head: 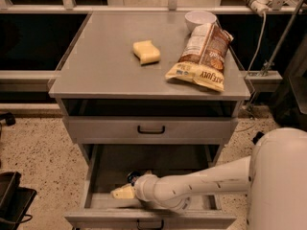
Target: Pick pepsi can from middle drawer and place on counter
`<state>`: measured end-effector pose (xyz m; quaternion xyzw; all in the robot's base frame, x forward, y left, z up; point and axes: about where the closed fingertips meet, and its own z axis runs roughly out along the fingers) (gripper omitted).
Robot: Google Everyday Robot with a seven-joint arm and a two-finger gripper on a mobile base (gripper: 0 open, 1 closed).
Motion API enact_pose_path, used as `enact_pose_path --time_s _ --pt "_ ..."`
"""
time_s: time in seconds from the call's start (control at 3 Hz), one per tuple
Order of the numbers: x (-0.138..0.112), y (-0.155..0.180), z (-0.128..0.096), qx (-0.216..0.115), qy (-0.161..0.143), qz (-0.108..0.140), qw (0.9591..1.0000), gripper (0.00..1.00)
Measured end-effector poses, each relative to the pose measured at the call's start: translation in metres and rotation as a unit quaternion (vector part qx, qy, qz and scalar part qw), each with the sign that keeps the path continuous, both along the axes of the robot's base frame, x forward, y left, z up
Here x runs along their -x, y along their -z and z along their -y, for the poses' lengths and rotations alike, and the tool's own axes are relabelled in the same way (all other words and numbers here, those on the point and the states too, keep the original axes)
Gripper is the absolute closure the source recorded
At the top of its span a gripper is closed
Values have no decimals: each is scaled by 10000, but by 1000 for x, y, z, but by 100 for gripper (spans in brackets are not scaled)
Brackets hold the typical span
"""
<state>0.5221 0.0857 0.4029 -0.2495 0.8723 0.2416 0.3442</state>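
Low in the middle drawer (96,176), the gripper (123,191) seems just beside the pepsi can (133,177) (mostly hidden); whether it grasps, I cannot tell. Centre on the can before lifting.

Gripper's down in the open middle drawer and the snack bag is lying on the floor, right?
Not quite. The gripper is down in the open middle drawer, but the snack bag lies on the counter, not the floor, as the camera view shows.

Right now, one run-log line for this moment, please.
gripper: inside open middle drawer, beside pepsi can | pepsi can: in drawer, partly hidden | counter: snack bag, yellow sponge, white bowl
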Motion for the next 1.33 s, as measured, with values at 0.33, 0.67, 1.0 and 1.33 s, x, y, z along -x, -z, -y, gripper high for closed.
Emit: enact_pose_path --time_s 0.33,0.67,1.0,1.33 --pt "4 24 0 326 162 58 9993 0" --pt "-1 23 0 347 224 122 9991 19" --pt "-1 23 0 347 224 122 9991 41" --pt "-1 23 0 346 224 122 9991 65"
